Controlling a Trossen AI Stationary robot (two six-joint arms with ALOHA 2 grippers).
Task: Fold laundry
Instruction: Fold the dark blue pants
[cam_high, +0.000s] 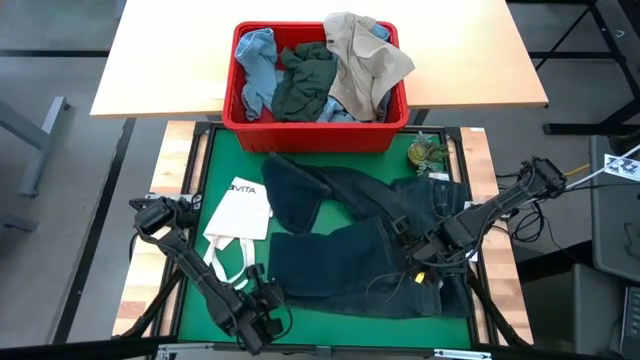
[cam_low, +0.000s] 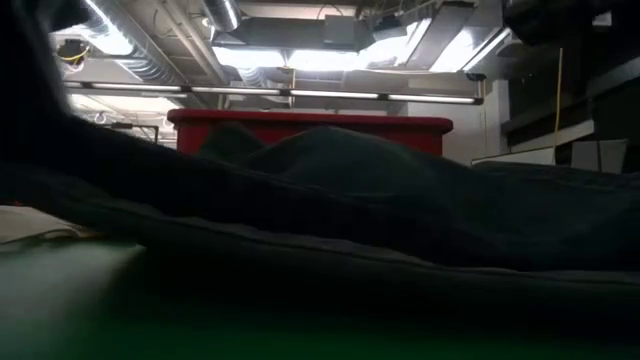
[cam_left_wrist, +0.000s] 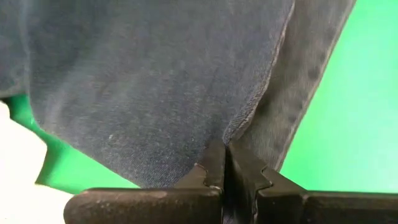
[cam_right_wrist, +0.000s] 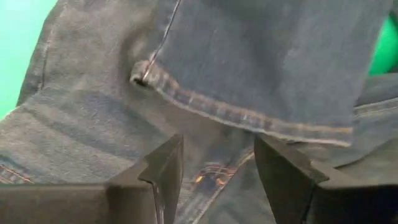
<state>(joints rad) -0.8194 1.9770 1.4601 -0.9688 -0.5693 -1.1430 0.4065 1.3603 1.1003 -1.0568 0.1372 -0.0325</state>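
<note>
From above, the dark navy jeans (cam_high: 365, 250) lie spread on the green mat (cam_high: 215, 160), with the red bin (cam_high: 316, 128) of clothes behind. At table level, denim fills the foreground. The left gripper (cam_left_wrist: 225, 163) is pressed together, pinching a jeans edge. The right gripper (cam_right_wrist: 217, 171) hangs spread over the denim.

Two dark jointed arms (black angular fingers (cam_right_wrist: 163, 171))
</note>
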